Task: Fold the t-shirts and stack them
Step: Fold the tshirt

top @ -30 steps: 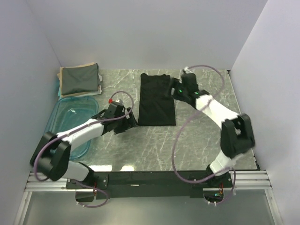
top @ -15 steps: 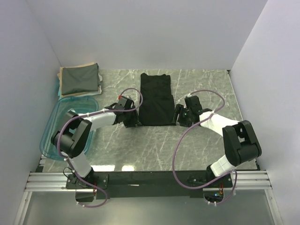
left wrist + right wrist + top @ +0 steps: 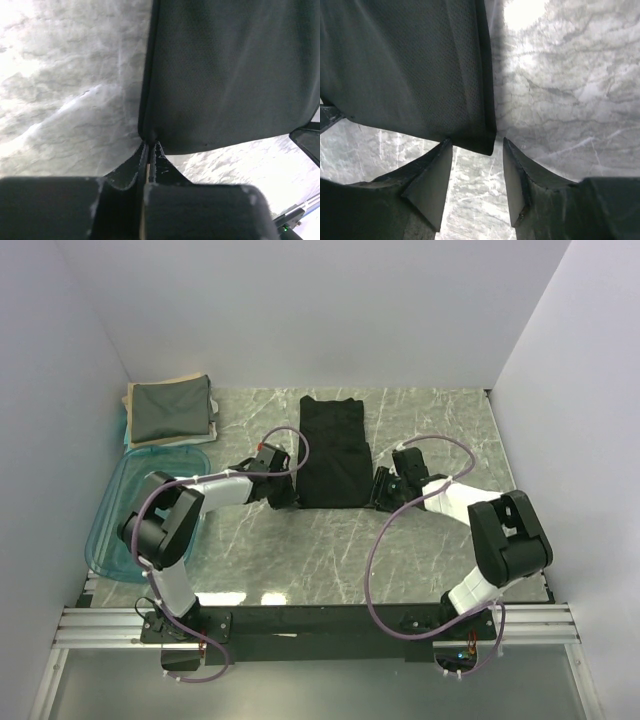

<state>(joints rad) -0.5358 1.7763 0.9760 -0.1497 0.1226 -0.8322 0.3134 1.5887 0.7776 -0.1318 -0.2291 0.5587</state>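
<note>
From above, the black shirt [image 3: 335, 452] lay as a long folded strip in the middle of the table [image 3: 440, 550], its near edge between the two arms. The left jaws sat at its near-left corner, the right jaws at its near-right corner. The stack [image 3: 170, 412] of folded shirts sat in the far-left corner, with the tub [image 3: 120, 505] just nearer than it. Bare table lay near and to the right, and walls closed the far and side edges.

From the left wrist, the left jaws were pressed together with the shirt [image 3: 225, 70] corner puckered at their tips, seemingly pinching the hem.

From the right wrist, the right jaws stood wide, one on each side of the shirt [image 3: 405, 60] corner, nothing gripped, the cloth flat.

A lift by the left alone would likely skew the strip and spill the fold. The right could catch only the top layer at that doubled edge. Carrying to the stack would mean passing close by the tub rim, where hanging cloth could snag
</note>
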